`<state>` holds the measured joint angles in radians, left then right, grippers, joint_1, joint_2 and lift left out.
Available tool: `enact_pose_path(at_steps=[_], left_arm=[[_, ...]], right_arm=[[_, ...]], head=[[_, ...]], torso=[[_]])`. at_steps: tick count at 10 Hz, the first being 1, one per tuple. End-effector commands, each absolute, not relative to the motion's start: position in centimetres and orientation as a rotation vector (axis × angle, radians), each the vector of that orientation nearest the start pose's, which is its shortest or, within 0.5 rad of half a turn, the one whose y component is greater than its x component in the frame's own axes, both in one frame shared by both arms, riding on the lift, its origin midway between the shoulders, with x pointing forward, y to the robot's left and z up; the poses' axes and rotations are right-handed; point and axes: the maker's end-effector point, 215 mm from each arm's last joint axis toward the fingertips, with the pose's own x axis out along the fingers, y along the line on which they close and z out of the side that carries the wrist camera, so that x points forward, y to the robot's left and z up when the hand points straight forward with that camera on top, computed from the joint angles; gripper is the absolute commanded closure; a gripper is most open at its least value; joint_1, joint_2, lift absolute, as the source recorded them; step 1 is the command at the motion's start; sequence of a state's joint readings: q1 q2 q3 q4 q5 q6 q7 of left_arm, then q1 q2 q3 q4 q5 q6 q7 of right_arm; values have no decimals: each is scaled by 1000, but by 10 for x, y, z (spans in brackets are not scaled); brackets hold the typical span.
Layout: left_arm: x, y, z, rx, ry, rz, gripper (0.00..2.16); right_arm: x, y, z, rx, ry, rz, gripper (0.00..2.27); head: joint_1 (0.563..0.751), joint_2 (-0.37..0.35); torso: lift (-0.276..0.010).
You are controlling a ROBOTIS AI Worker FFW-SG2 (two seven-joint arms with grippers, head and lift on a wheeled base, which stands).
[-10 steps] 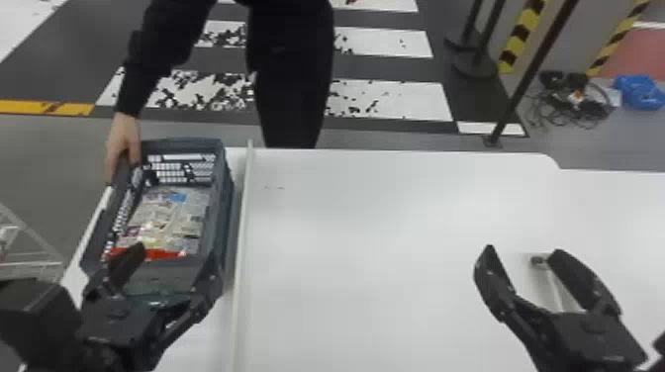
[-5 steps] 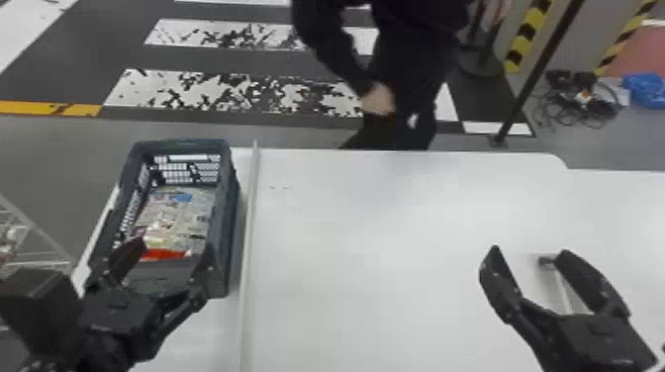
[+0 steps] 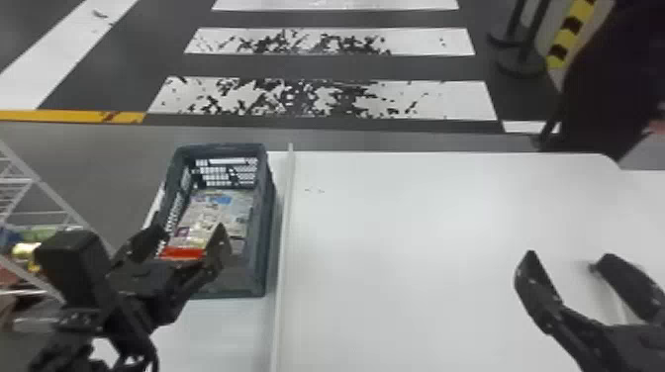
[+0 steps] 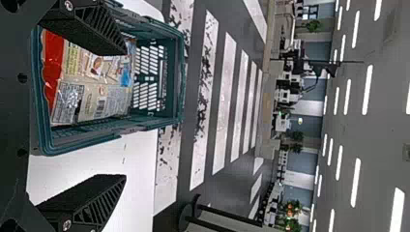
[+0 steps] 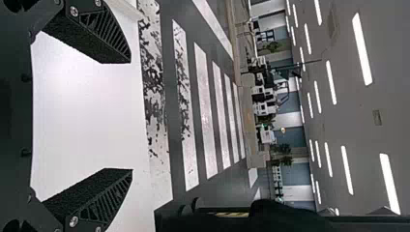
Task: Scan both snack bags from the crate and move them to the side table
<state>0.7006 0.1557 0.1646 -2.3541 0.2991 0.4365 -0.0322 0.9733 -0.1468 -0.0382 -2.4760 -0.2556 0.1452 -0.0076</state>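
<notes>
In the head view my left gripper (image 3: 185,237) stands open over the near end of the dark crate (image 3: 269,212), its fingers apart with nothing between them. A snack bag (image 3: 213,217) with a red end lies flat in the crate; whether a second is under it I cannot tell. My right gripper (image 3: 569,257) is open above the white table at the right. From the left wrist, the open left gripper (image 4: 123,116) is near the crate (image 4: 181,72) and the printed bag (image 4: 92,92). The right wrist view has the right gripper (image 5: 130,116) open and holding nothing.
A pale raised strip (image 3: 284,247) runs along the white table (image 3: 405,237) just right of the crate. At the far left stands a white wire rack (image 3: 44,188) with colourful items. Behind my right gripper, a small dark-headed object on a pale stick lies on the table.
The person's hand has let go of the crate's rim, and the person has moved away to the right. My left arm has moved a short way level; my right arm and the crate have barely shifted.
</notes>
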Motion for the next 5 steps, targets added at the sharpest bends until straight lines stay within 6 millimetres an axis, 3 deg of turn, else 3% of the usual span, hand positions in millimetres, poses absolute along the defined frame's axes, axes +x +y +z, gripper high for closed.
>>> enact_pose_path(at_steps=[1, 5], left_arm=[[395, 283, -381, -88, 375, -34, 87], [436, 300, -417, -132, 443, 0, 80]], right_arm=[[320, -223, -323, 125, 223, 90, 124], [311, -209, -327, 96, 251, 112, 124]], head=[[695, 86], [695, 118]], torso=[[-29], [-29]])
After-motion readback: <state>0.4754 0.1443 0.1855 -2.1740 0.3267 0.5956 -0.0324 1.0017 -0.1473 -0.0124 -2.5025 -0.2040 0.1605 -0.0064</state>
